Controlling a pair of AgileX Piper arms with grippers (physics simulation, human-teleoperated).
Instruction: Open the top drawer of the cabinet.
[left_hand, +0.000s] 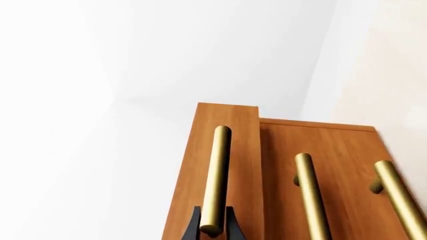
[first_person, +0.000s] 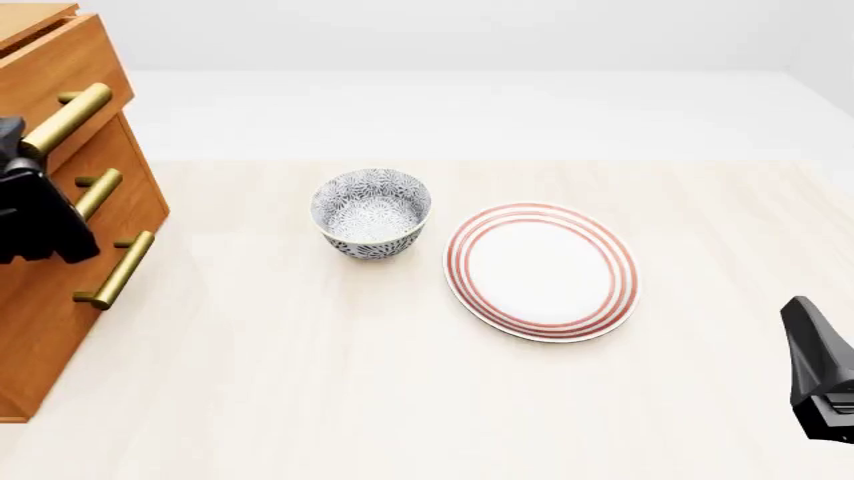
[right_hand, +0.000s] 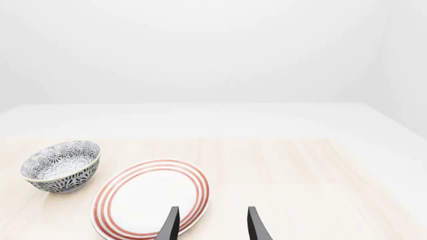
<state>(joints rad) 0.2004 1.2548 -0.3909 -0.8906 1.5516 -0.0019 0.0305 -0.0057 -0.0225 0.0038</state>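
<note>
The top drawer (first_person: 60, 62) (brass bar handle) juts out from the orange-brown cabinet (first_person: 54, 300) at the table's left.

The table (first_person: 334, 400) was pale light wood. Sitting on it: the cabinet (first_person: 54, 300) at the far left edge, a blue-patterned bowl (first_person: 372, 213) around the middle, and a red-ringed white plate (first_person: 542, 270) just right of it.
</note>
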